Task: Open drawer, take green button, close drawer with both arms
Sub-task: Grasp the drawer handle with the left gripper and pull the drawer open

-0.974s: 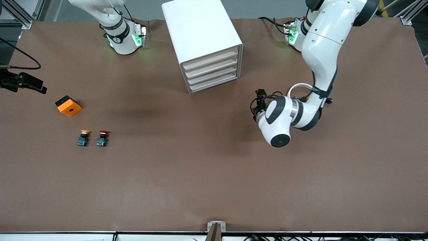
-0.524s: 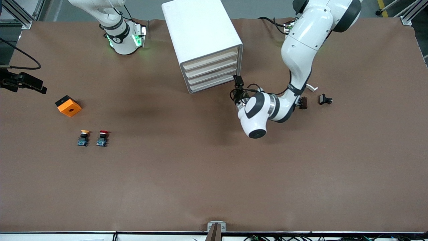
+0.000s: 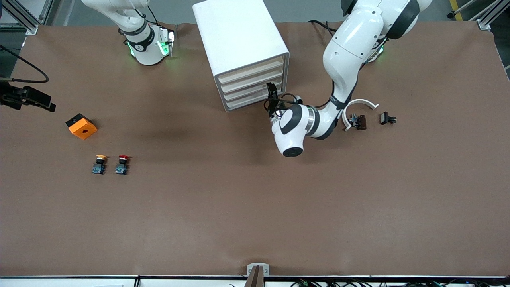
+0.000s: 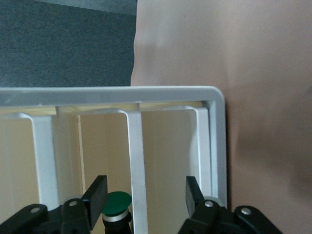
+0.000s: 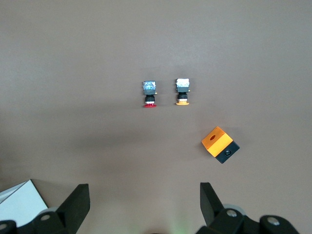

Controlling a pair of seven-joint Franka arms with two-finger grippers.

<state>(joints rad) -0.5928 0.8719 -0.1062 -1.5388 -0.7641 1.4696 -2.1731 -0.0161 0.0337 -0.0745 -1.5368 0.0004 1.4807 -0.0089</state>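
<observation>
Front view: left gripper [image 3: 271, 92] right at the cream front of a lower drawer [image 3: 248, 97] in the white cabinet [image 3: 239, 38], all four fronts flush, so probably the opening step. Right gripper [image 3: 24, 97] waiting high over the right arm's end of the brown table [image 3: 255, 207], above an orange block [image 3: 81, 126], a yellow-capped button [image 3: 99, 164] and a red-capped button [image 3: 122, 164].

Left wrist view: fingers [image 4: 100, 192] spread wide, holding nothing, straddling a white rail; green button [image 4: 117, 205] visible inside the cabinet, just beside one finger. Next, likely a hook on the front and a straight pull.

Right wrist view: fingers [image 5: 78, 202] wide apart, empty, over brown mat.
</observation>
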